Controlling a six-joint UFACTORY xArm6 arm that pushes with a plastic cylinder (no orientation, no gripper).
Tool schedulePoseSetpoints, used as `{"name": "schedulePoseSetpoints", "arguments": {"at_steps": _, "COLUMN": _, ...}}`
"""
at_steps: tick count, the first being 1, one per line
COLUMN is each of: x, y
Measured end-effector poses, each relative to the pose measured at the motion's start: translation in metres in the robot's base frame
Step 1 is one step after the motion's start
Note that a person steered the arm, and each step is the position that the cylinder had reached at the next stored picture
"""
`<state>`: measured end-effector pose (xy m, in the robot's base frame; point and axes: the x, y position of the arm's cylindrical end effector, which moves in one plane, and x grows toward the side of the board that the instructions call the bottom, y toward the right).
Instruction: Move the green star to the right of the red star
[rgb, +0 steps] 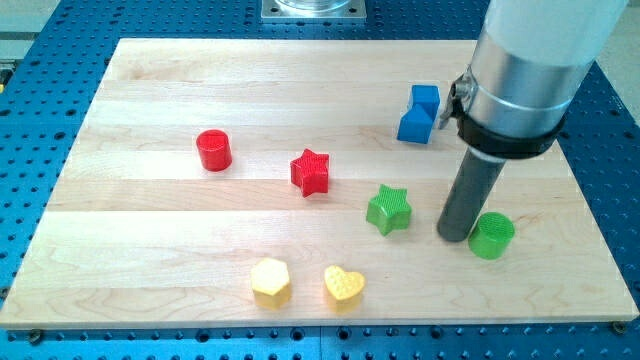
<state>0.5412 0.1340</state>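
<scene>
Yellow heart (344, 286) lowest; my tip (455, 236) between green star (389, 209) and green cylinder (491, 235).

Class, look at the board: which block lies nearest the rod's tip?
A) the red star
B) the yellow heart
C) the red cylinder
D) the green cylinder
D: my tip rests right beside the green cylinder, on its view-left side; the other three lie farther off.

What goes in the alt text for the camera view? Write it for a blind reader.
My tip rests on a wooden board between a green plastic star and a green plastic cylinder. A red plastic star lies up-left of the green star; red cylinder, two blue blocks and two yellow blocks lie scattered.
</scene>
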Motion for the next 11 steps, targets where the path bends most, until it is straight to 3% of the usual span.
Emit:
{"name": "schedulePoseSetpoints", "arguments": {"at_steps": 1, "x": 0.002, "y": -0.021}}
{"name": "schedulePoseSetpoints", "arguments": {"at_steps": 3, "x": -0.040, "y": -0.016}}
{"name": "schedulePoseSetpoints", "arguments": {"at_steps": 4, "x": 0.009, "y": -0.019}}
{"name": "schedulePoseSetpoints", "arguments": {"at_steps": 5, "x": 0.023, "y": -0.048}}
{"name": "schedulePoseSetpoints", "arguments": {"at_steps": 6, "x": -0.008, "y": -0.049}}
{"name": "schedulePoseSetpoints", "arguments": {"at_steps": 7, "x": 0.013, "y": -0.054}}
{"name": "schedulePoseSetpoints", "arguments": {"at_steps": 8, "x": 0.016, "y": -0.097}}
{"name": "schedulePoseSetpoints", "arguments": {"at_steps": 10, "x": -0.022, "y": -0.084}}
{"name": "schedulePoseSetpoints", "arguments": {"at_steps": 11, "x": -0.034, "y": -0.044}}
